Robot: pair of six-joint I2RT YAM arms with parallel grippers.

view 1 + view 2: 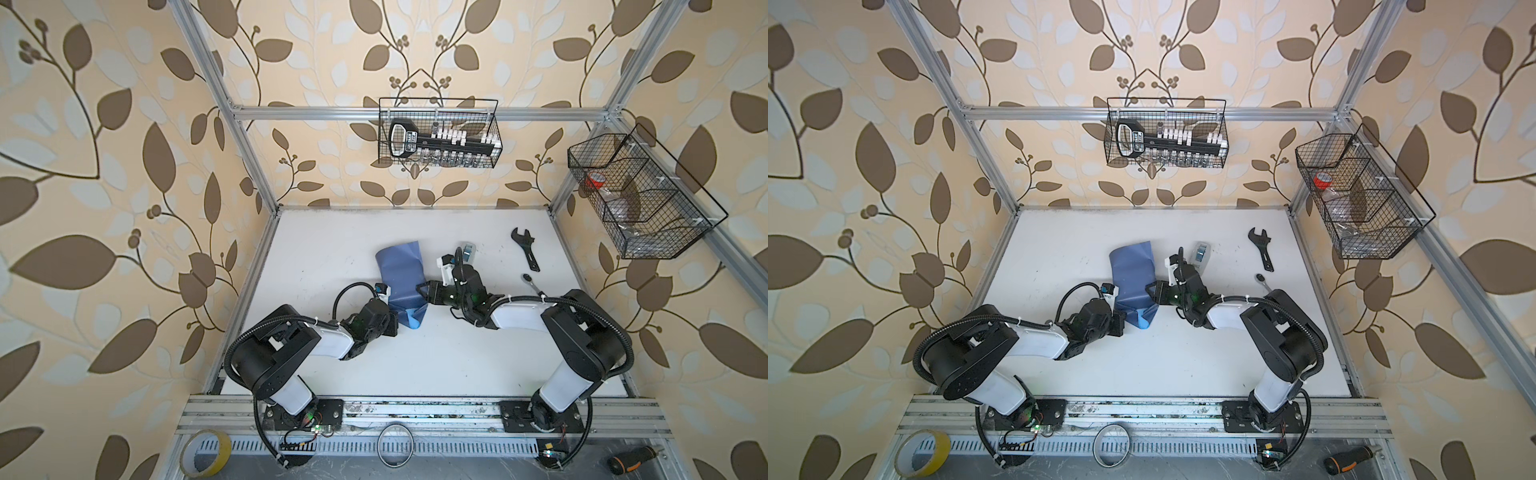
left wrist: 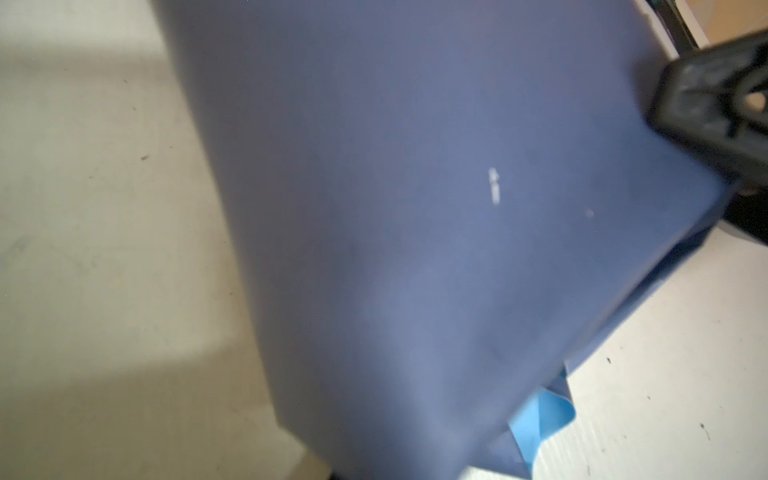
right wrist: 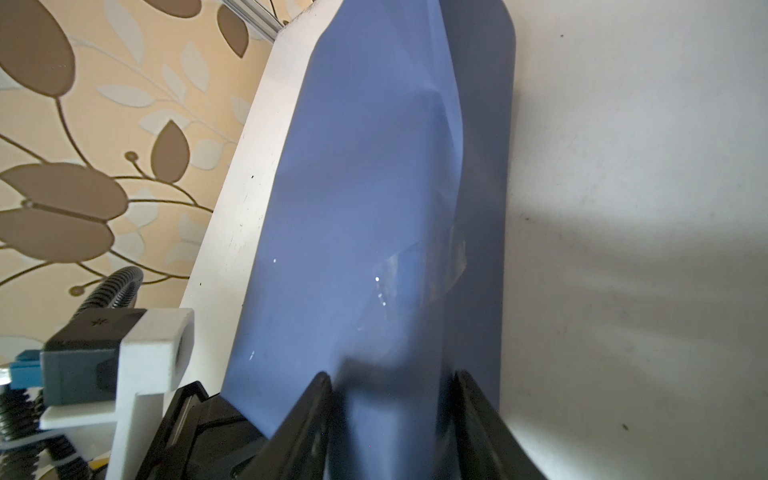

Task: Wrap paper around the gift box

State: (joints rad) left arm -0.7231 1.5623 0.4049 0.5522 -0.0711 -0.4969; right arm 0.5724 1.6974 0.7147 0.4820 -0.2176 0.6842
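Clamping the paper [image 1: 401, 274], the right gripper [image 3: 392, 390] risks tearing it if the closed left gripper [image 1: 395, 322] tugs.

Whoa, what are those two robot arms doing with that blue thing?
They're wrapping a present. The blue paper is folded into a bundle on the white table; no box shows, so it is probably inside. The right tool clasps the bundle from one side, and the shut left tool sits by its near corner.
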